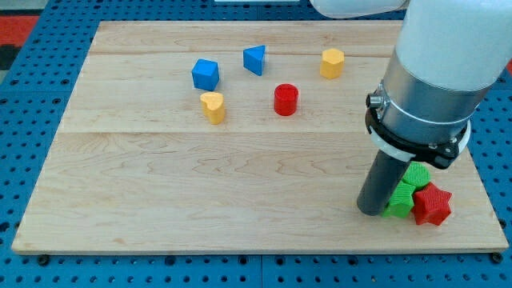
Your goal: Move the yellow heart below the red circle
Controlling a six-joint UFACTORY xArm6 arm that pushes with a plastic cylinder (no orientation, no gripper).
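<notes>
The yellow heart [213,106] lies on the wooden board at the upper left of centre. The red circle [286,99] stands to its right, about level with it and well apart from it. My tip [371,210] is at the view's lower right, far from both. It rests against the left side of a green block [399,200].
A blue cube [206,74] lies just above the yellow heart. A blue triangle [255,59] and a yellow hexagon [332,62] lie near the view's top. A second green block [417,175] and a red star [433,205] cluster by my tip. The board's right edge [490,200] is close.
</notes>
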